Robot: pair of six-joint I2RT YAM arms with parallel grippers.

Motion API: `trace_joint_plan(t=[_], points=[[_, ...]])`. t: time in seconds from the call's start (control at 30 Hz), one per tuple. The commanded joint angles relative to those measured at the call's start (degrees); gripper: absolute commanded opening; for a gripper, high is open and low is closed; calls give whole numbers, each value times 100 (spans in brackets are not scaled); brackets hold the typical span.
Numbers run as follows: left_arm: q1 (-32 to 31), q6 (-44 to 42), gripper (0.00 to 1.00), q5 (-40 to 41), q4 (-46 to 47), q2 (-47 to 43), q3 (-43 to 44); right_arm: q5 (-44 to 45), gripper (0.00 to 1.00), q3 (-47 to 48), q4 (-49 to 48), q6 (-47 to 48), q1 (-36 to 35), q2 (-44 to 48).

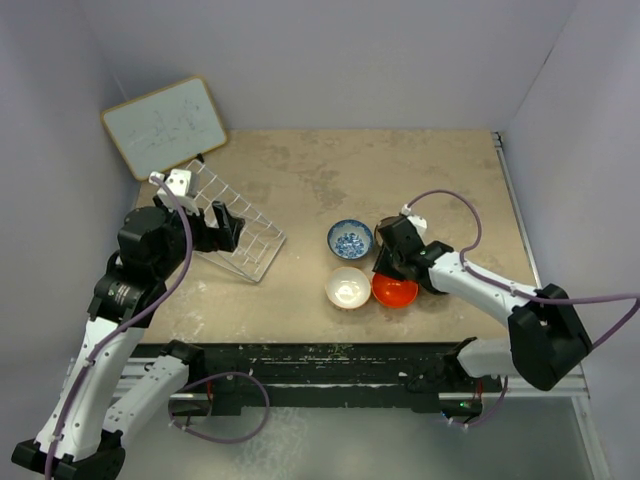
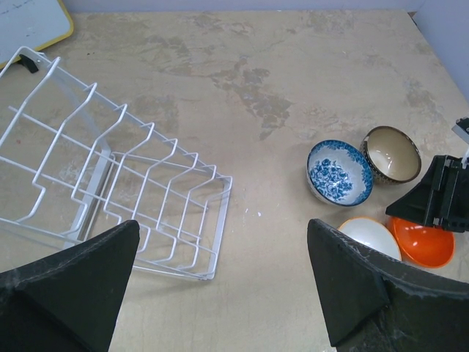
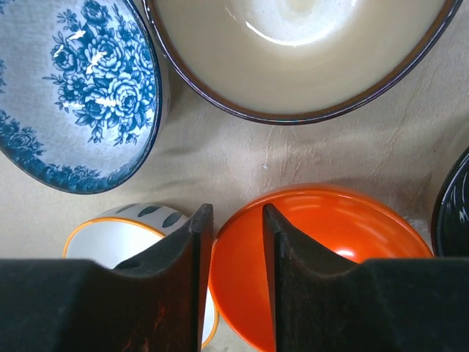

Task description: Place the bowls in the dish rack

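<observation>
Where the beige mottled desk [image 1: 420, 170] fills mid-frame, the pale wire dish rack [image 2: 110, 183] is seen left of centre. Clustered right of centre are the blue-and-white floral bowl [image 1: 350, 240], tan bowl [image 2: 392, 150], white bowl [image 1: 347, 290] and orange-red bowl [image 1: 397, 292]. The left tool [image 2: 220, 227] is spread wide, empty, by the rack; the right tool [image 3: 234, 211] is held slightly parted astride the orange-red rim.

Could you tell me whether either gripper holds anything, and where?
The left gripper is open and empty. The right gripper straddles the rim of the orange bowl, one finger inside, one outside; whether it grips cannot be told.
</observation>
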State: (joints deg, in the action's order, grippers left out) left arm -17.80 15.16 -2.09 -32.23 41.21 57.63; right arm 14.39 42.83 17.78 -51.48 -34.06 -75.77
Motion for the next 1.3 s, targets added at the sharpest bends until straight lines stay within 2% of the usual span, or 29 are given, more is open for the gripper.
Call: trace_joint_plan(t=[0.0, 0.13, 0.4, 0.47, 0.73, 0.93, 1.1, 1.27], points=[[-28, -136, 99, 59, 229, -59, -4, 198, 39, -21, -126, -65, -86, -67], [-29, -116, 99, 68, 229, -73, -31, 195, 42, -3, -169, -67, -146, -164], [-24, -121, 99, 78, 198, -69, 3, 397, 36, -71, -114, -106, -257, -257], [-27, -119, 99, 77, 183, -88, -5, 508, 30, -60, -39, -88, -289, -280], [-27, -80, 99, 110, 169, -67, 5, 777, 0, -32, 180, -24, -404, -167], [-25, -64, 99, 161, 185, -7, 95, 824, 0, 128, 533, 55, -480, 198], [-29, -143, 99, 250, 48, 14, 400, 883, 0, 625, 1145, 248, -579, 825], [-23, -172, 99, 348, 31, -24, 614, 265, 0, 1039, 901, 690, -625, 1312]])
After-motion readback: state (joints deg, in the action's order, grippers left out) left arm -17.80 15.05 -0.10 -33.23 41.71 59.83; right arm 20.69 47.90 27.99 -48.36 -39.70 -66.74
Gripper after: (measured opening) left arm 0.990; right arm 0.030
